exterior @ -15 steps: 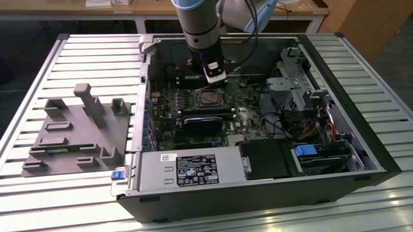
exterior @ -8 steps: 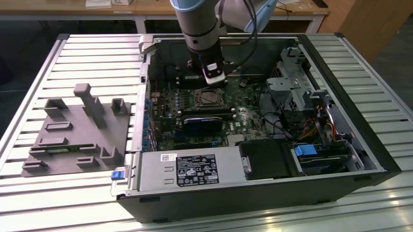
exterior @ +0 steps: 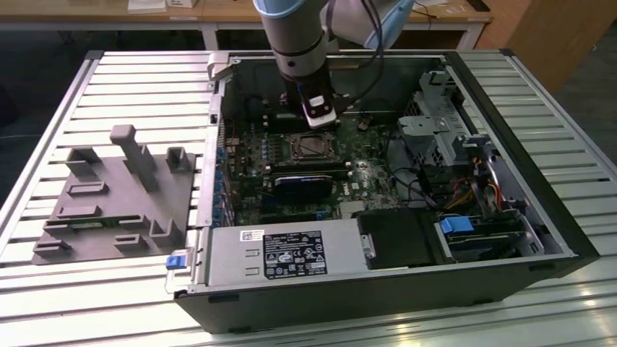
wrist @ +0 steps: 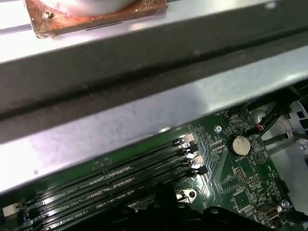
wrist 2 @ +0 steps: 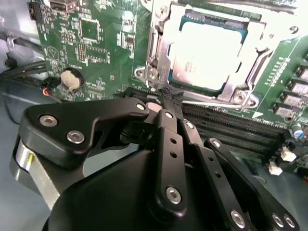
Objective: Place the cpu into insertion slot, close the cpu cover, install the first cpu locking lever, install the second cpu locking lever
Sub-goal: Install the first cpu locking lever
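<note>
The cpu [wrist 2: 204, 50] lies in the insertion slot [exterior: 311, 147], its pale metal top showing through the window of the cpu cover [wrist 2: 257, 43], which lies flat over it. A thin silver locking lever [wrist 2: 216, 103] runs along the socket's edge beside the memory slots. My gripper [wrist 2: 168, 97] is shut, black fingers [wrist 2: 169, 139] pressed together, tips at the corner of the socket by that lever's end. I cannot tell whether the tips touch the lever. In the exterior view my gripper [exterior: 316, 114] hangs inside the case just behind the socket.
Long black memory slots [wrist 2: 231, 126] lie next to the socket, and a coin battery [wrist: 239, 145] sits on the green board. A black card [exterior: 306, 185], cables [exterior: 415, 181], a drive cage [exterior: 449, 137] and a power supply [exterior: 279, 253] crowd the case. A grey fixture [exterior: 115, 195] stands outside at the exterior view's left.
</note>
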Tool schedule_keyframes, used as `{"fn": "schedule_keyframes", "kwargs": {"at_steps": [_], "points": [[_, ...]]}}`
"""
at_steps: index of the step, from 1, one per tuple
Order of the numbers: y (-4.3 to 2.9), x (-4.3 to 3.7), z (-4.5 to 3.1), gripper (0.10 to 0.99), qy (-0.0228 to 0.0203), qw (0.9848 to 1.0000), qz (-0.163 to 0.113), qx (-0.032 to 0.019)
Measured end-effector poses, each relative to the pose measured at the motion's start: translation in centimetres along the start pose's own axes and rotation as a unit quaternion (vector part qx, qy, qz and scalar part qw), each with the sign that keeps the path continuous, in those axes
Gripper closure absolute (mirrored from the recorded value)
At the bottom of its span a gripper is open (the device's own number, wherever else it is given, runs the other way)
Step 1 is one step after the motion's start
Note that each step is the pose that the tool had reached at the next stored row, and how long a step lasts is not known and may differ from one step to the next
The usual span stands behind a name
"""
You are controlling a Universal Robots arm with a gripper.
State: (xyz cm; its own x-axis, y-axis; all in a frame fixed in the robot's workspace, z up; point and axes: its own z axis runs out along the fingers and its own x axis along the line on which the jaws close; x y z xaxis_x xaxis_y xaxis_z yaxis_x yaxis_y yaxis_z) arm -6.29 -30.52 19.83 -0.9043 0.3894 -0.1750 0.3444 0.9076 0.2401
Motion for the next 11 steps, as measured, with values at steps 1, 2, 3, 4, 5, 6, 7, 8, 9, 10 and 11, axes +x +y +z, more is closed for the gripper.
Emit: {"fn": "schedule_keyframes", "kwargs": {"at_steps": [1,2,3,4,5,6,7,8,9,10,11], "points": [[-0.01,0.02,0.08,0.98,-0.001,1.0,-0.001,0.0018],[-0.02,0.03,0.14,0.98,-0.0017,1.0,-0.001,0.0032],[-0.03,0.04,0.2,0.98,-0.0023,1.0,-0.001,0.0041],[-0.02,0.05,0.22,0.98,-0.0023,1.0,-0.001,0.0045],[-0.02,0.05,0.22,0.98,-0.0023,1.0,-0.001,0.0045],[-0.02,0.05,0.22,0.98,-0.0024,1.0,-0.001,0.0045],[-0.02,0.06,0.23,0.98,-0.0024,1.0,-0.001,0.0045],[-0.01,0.06,0.23,0.98,-0.0024,1.0,-0.001,0.0044],[-0.01,0.06,0.23,0.98,-0.0024,1.0,-0.001,0.0043],[-0.01,0.06,0.22,0.98,-0.0022,1.0,-0.001,0.004],[0.0,0.05,0.17,0.98,-0.0021,1.0,-0.001,0.0037]]}}
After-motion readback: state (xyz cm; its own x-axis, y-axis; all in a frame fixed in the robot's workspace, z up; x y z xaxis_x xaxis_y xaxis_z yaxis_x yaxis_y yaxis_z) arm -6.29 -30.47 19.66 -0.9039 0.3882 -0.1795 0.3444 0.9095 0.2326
